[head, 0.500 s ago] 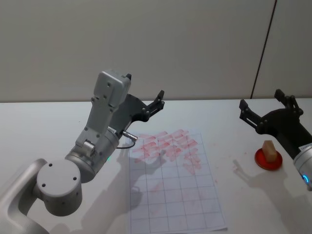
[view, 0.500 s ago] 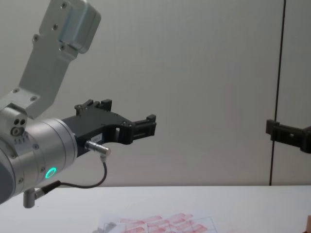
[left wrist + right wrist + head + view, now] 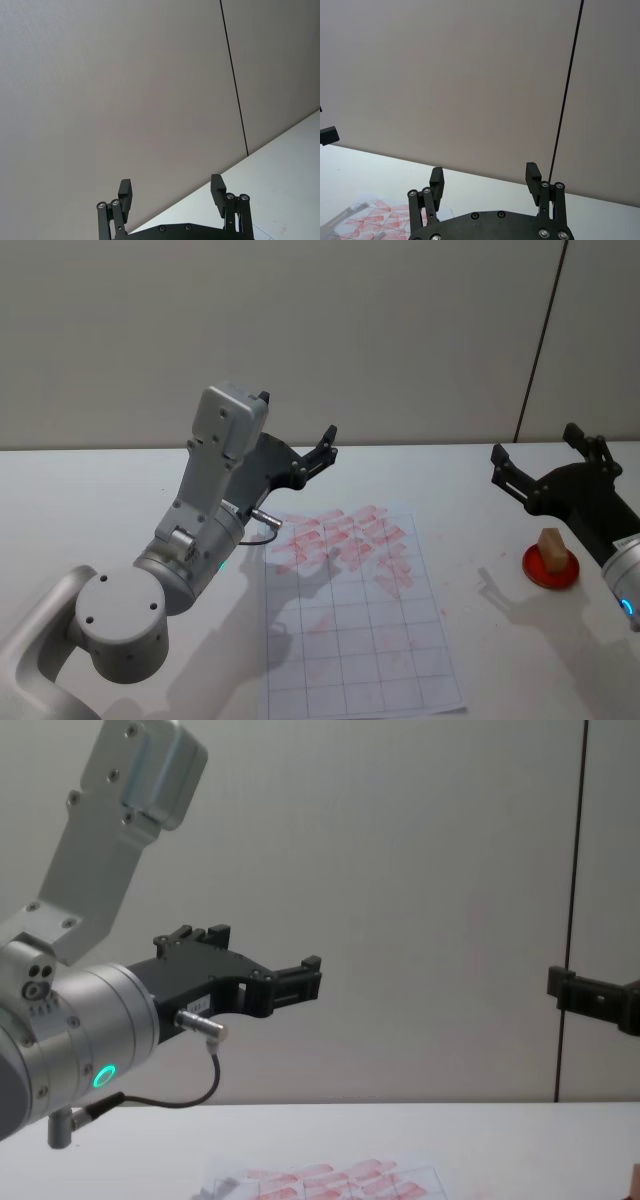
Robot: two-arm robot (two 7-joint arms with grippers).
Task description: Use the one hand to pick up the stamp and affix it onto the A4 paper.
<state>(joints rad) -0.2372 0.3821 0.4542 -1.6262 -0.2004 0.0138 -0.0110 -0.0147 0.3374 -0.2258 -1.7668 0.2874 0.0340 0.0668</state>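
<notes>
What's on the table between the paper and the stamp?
Nothing. In the head view, the white table between the A4 paper and the stamp on its red dish is bare, with just a grey shadow on it.

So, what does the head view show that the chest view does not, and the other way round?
The head view gives the wooden stamp standing on its red round pad, near the right pincer, and the whole A4 paper. The chest view gives the side look: the left pincer hangs high above the table. Both share the two pincers, set well apart, the red imprints at the sheet's far end, and the white table.
</notes>
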